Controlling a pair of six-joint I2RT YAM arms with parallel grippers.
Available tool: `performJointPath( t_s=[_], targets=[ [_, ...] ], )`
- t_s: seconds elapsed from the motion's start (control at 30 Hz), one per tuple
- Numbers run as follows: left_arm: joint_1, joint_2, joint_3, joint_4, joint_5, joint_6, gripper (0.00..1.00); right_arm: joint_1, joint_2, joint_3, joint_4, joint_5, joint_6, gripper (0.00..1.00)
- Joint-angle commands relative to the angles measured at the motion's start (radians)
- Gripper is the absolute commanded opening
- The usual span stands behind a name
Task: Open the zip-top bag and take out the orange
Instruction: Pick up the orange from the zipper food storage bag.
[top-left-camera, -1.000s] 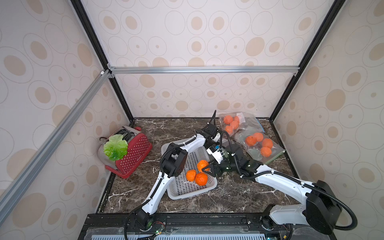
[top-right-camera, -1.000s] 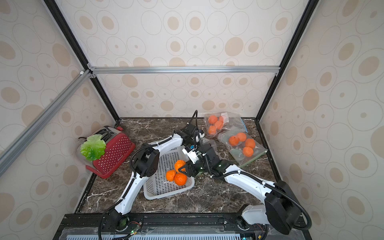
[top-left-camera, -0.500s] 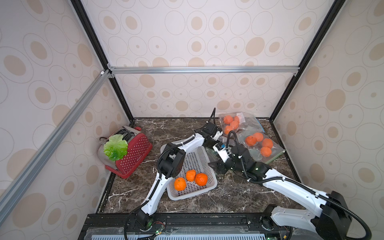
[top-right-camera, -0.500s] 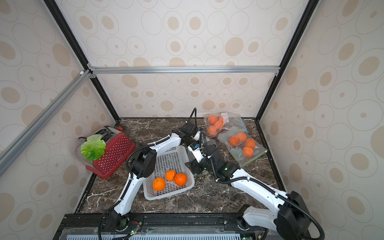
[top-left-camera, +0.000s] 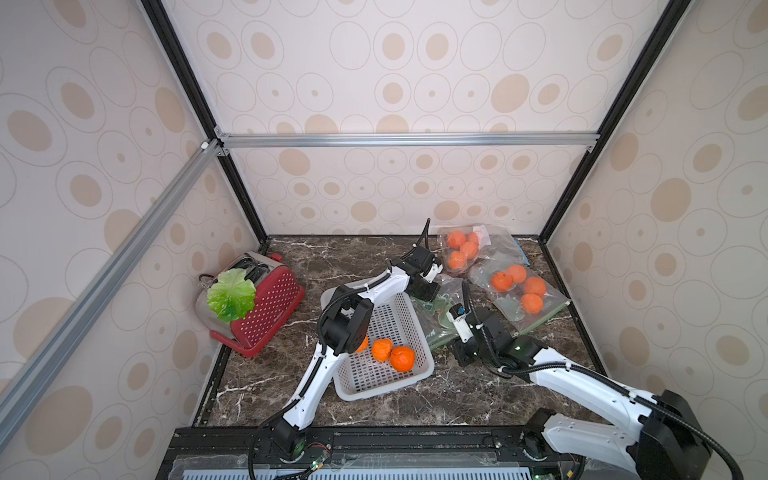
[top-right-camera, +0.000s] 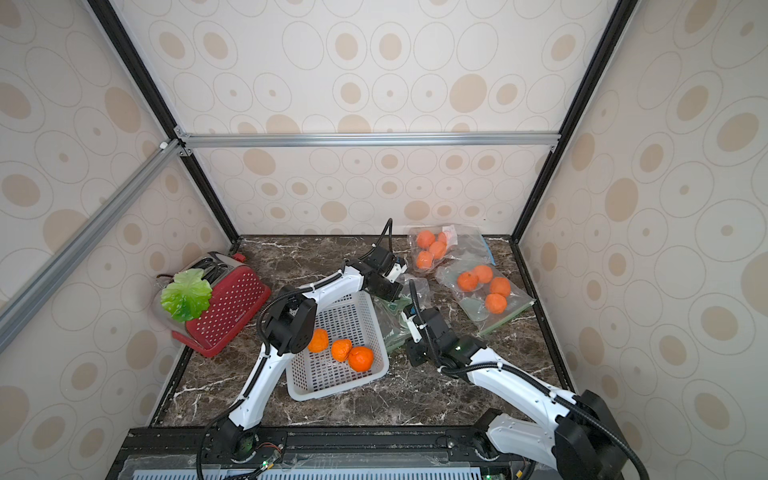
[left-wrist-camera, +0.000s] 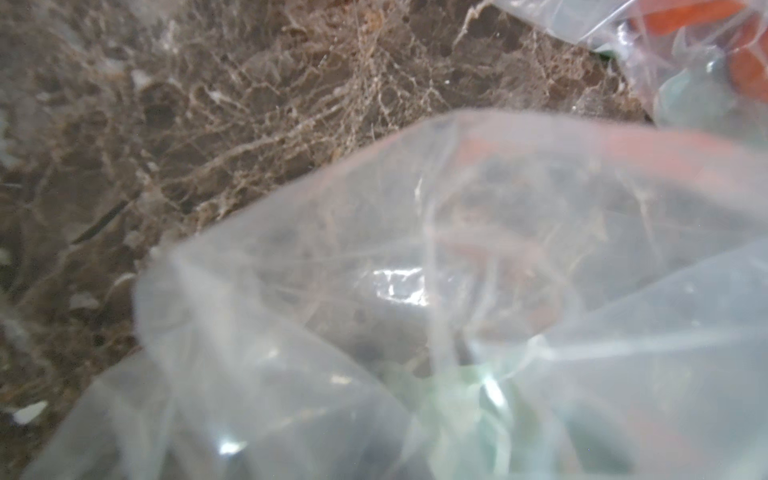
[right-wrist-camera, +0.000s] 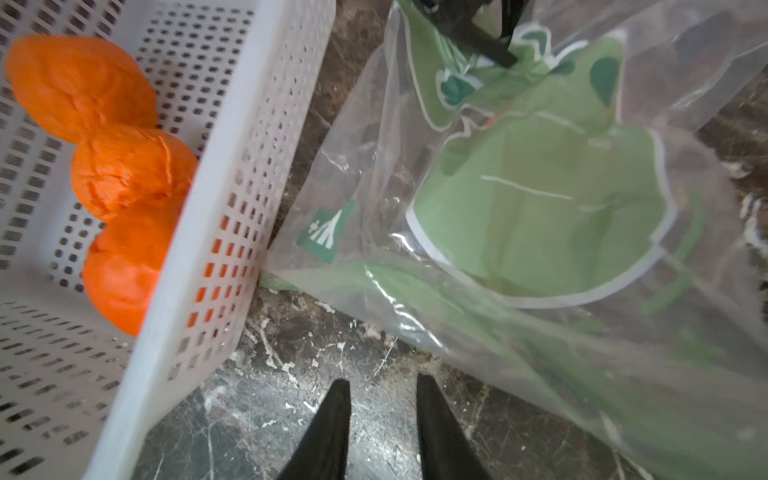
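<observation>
A dark marble worktop (right-wrist-camera: 291, 415) inside a patterned enclosure. A flat, clear zip-top bag (right-wrist-camera: 540, 199) lies on it, touching the side of a white perforated basket (right-wrist-camera: 232, 166). Three oranges (top-left-camera: 402, 358) sit in the basket, and none shows inside this bag.

The left gripper (right-wrist-camera: 469, 33) has its jaws clamped on the bag's far end. The right gripper (right-wrist-camera: 380, 380) hovers over bare worktop just beside the bag and the basket, jaws apart and empty.

This bag looks empty. Two more bags, one with four oranges (top-left-camera: 509, 309) and one near the back wall (top-left-camera: 490, 241), lie sealed or nearly so. The next move probably calls for keeping hold of the empty bag and bringing the right gripper back to it.

The bag carries a large green shape outlined in white and a small green label (right-wrist-camera: 326, 226). Its white mark may be a logo, but no word can be read.
</observation>
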Motion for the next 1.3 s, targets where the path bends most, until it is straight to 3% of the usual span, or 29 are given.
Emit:
performJointPath(
  t_s=[0.0,0.17,0.27,0.6,0.83,1.0,1.27],
  targets=[
    [0.006,0.017,0.043,-0.035,-0.006,-0.004,0.00,0.001,0.090,0.038,0.035,0.013,0.009,0.34],
    [0.006,0.017,0.039,-0.035,0.001,-0.002,0.00,0.001,0.206,0.117,0.075,0.151,0.014,0.38],
    [0.006,0.014,0.035,-0.033,0.006,0.002,0.00,0.001,0.243,0.155,0.092,0.168,-0.006,0.38],
    [0.007,0.013,0.027,-0.027,0.017,0.009,0.00,-0.031,0.300,0.217,0.141,0.281,-0.008,0.56],
    [0.006,0.018,0.028,-0.024,0.024,0.007,0.00,-0.072,0.421,0.281,0.120,0.325,-0.002,0.62],
    [0.006,0.020,0.025,-0.024,0.028,0.008,0.00,-0.091,0.481,0.319,0.128,0.339,-0.010,0.75],
    [0.007,0.017,0.022,-0.023,0.029,0.009,0.00,-0.115,0.603,0.383,0.124,0.312,0.013,0.78]
  ],
)
